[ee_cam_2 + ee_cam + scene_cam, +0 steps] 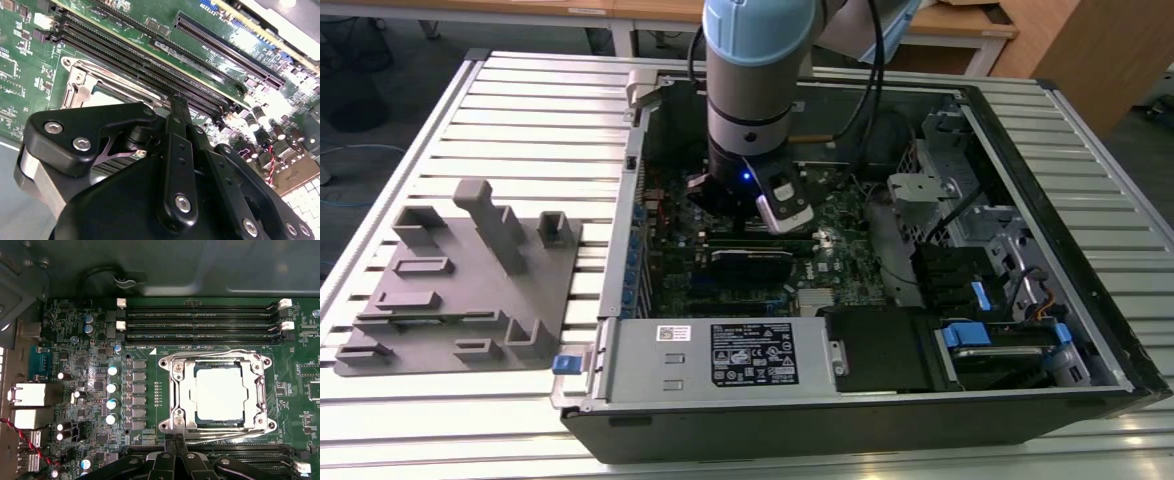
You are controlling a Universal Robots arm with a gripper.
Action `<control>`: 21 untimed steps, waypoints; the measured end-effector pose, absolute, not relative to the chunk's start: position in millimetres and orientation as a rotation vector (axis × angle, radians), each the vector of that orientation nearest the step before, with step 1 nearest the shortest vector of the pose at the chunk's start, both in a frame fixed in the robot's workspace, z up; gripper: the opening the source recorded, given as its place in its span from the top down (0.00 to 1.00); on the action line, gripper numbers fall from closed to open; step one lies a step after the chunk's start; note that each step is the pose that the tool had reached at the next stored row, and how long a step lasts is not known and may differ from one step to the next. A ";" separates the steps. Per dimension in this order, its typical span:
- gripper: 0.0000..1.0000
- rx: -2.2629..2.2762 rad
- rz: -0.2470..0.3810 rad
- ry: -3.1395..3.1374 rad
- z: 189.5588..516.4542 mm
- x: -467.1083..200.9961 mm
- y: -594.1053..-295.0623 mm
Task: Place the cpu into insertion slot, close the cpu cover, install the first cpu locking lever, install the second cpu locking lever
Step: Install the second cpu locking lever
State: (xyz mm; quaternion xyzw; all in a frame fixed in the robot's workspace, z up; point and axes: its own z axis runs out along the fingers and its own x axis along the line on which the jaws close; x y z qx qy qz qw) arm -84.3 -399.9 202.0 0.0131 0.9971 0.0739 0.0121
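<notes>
Inside slot, cpu sits under closed cover.

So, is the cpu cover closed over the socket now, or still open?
Closed. In the first wrist view the cpu cover lies flat around the cpu, whose silvery top shows through its cut-out, seated in the insertion slot.

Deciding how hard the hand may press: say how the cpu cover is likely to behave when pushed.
The cpu cover looks like thin sheet metal with a cut-out centre, so probably light and slightly springy rather than rigid. It lies flat around the cpu, apparently seated, so a push likely meets firm resistance. Its shiny surface may let the hand slip.
</notes>
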 end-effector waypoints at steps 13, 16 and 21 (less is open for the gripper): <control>0.89 0.041 0.257 3.107 199.3 -87.1 -399.7; 0.89 0.041 0.261 3.107 198.4 -88.6 -399.8; 0.89 0.041 0.277 3.105 197.3 -90.1 -399.8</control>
